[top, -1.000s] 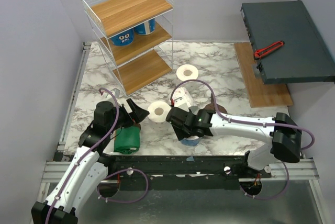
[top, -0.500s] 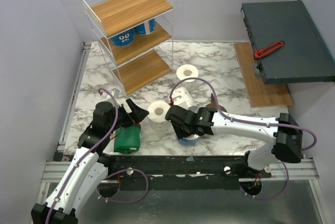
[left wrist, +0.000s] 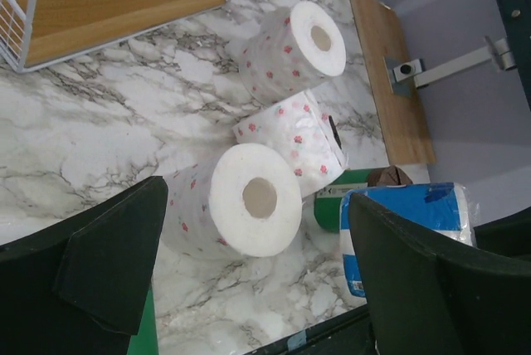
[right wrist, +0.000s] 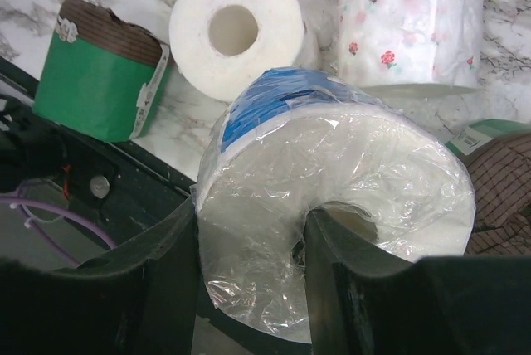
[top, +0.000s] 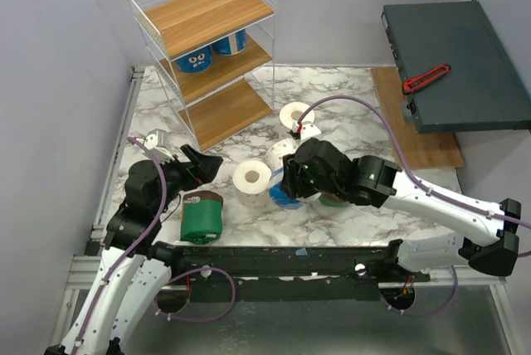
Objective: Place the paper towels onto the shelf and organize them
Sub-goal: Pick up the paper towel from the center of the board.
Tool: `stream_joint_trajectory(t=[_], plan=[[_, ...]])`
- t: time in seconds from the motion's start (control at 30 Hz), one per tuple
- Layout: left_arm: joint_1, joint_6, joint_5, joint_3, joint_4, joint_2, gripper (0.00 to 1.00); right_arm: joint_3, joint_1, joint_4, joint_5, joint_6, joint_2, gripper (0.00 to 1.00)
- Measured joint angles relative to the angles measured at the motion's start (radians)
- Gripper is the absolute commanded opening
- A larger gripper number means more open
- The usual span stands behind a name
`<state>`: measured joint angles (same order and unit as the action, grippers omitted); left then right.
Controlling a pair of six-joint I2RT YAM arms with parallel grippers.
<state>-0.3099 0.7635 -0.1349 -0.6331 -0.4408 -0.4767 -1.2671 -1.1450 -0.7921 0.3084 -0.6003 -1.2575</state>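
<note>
Spreading under everything, the marble worktop (top: 357, 94) carries the shelf (top: 207, 13) at its far left corner. The shelf's top and bottom boards are bare, and two blue rolls with cartoon eyes (top: 197, 60) stand side by side on its middle tier. Well to the right of the shelf, a dark box (top: 456, 56) hangs over a wooden board (top: 415, 143).

The step in hand looks like the pick-up of a third blue-wrapped roll (right wrist: 332, 172), which is in front of the shelf and to its right. The right gripper (right wrist: 253, 235) is clamped on that roll's wall, with one of its fingers (right wrist: 348, 289) in the hollow core and the other outside the plastic. The roll is off the worktop. The next move, I judge, calls for a carry to the shelf's open front.

The left gripper (top: 199, 164), just in front of the shelf, has its fingers wide apart and holds nothing. It faces a white speckled roll (left wrist: 253, 201). Two more speckled rolls (left wrist: 299, 40) lie between the held roll and the shelf, so the carry probably needs height to pass over them. A green-wrapped roll (top: 202, 216) lies in front of the shelf beside the left arm. A second green roll (left wrist: 330, 210) lies below the held one.

Smallest is a red-handled tool (top: 426, 78) on the dark box, far from the shelf.
</note>
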Motion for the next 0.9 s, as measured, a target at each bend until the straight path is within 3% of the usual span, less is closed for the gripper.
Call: stream_joint_trajectory(t=[0.27, 0.57, 0.9], plan=[[0.000, -0.018, 0.053, -0.081, -0.020, -0.001, 0.93, 0.042, 0.099, 0.119, -0.112, -0.003, 0.105, 0.33], [0.000, -0.023, 0.075, -0.146, -0.025, -0.005, 0.94, 0.101, 0.205, 0.377, -0.232, -0.015, 0.230, 0.33], [0.000, -0.019, 0.097, -0.236, -0.012, -0.034, 0.93, 0.302, 0.445, 0.698, -0.533, -0.119, 0.231, 0.33]])
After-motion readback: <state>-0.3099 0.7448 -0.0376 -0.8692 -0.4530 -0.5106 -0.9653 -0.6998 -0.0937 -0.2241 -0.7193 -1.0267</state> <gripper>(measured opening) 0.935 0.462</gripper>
